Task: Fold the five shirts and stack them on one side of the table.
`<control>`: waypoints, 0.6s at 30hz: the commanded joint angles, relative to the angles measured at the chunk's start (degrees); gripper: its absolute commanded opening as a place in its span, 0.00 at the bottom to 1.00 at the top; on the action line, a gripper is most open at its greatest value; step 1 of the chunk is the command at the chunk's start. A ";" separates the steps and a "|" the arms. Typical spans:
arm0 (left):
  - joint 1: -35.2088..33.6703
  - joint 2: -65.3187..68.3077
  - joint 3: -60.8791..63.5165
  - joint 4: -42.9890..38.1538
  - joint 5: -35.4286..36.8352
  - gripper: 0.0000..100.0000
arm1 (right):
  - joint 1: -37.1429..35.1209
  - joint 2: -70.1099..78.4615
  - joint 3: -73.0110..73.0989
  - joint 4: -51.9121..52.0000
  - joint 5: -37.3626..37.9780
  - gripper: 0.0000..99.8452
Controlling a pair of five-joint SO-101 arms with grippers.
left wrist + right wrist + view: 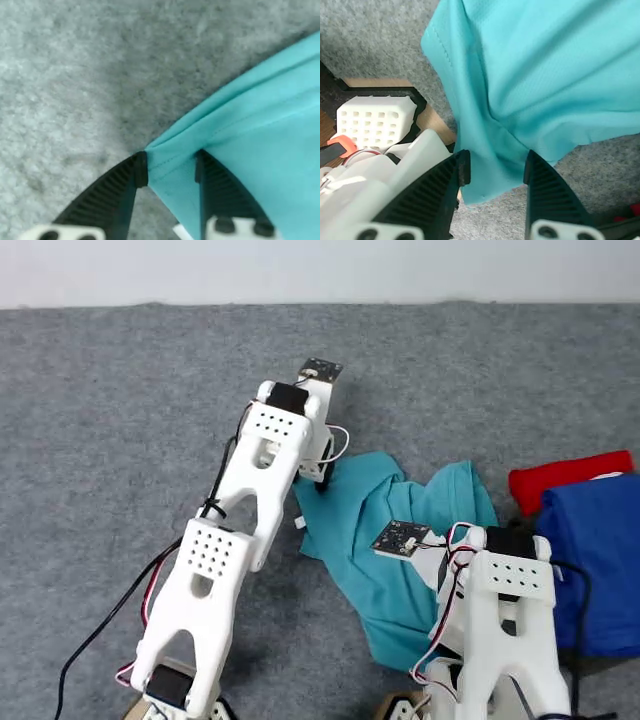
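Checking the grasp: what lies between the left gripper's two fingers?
A corner of the teal shirt, inside the open left gripper; the left wrist view shows it.

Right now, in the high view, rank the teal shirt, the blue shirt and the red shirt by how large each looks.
1. teal shirt, spread out and crumpled.
2. blue shirt; the picture's edge cuts it off, so its place against the teal is unsure.
3. red shirt, a narrow strip past the blue one.
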 commanded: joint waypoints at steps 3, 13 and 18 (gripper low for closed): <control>-1.32 1.76 -2.77 1.14 0.62 0.05 | 0.31 -0.66 0.35 -0.04 -0.53 0.18; -1.76 -8.00 -1.89 1.32 0.44 0.01 | 0.75 -0.66 0.44 -3.91 -1.32 0.18; -2.37 -20.40 5.93 1.32 0.18 0.01 | 0.22 -0.66 0.44 -4.26 -5.01 0.18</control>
